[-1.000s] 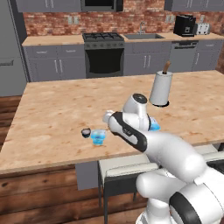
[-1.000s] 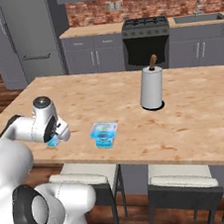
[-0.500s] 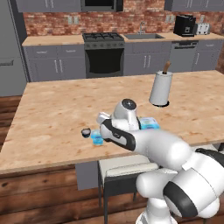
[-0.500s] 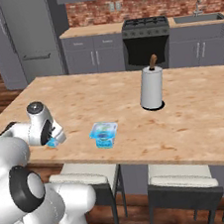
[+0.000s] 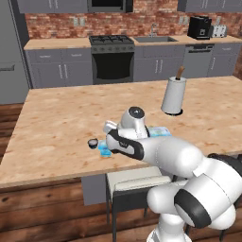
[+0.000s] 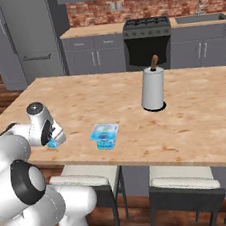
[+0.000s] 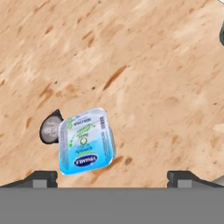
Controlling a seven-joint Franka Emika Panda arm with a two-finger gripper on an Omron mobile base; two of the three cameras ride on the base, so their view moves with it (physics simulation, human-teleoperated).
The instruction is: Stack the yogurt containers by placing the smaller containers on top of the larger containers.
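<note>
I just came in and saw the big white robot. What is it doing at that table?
The robot is stacking yogurt containers. Its open gripper hangs over a small light-blue cup on the wooden counter, holding nothing. A tiny dark cup sits right beside the blue one. The bigger blue tub waits farther along the counter with nothing on top. A paper towel roll stands behind it.

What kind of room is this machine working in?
It looks like a home kitchen, computer-rendered. A black stove and a sink sit along a brick back wall, a paper towel roll stands on the wooden island counter, and a coffee maker sits nearby.
</note>
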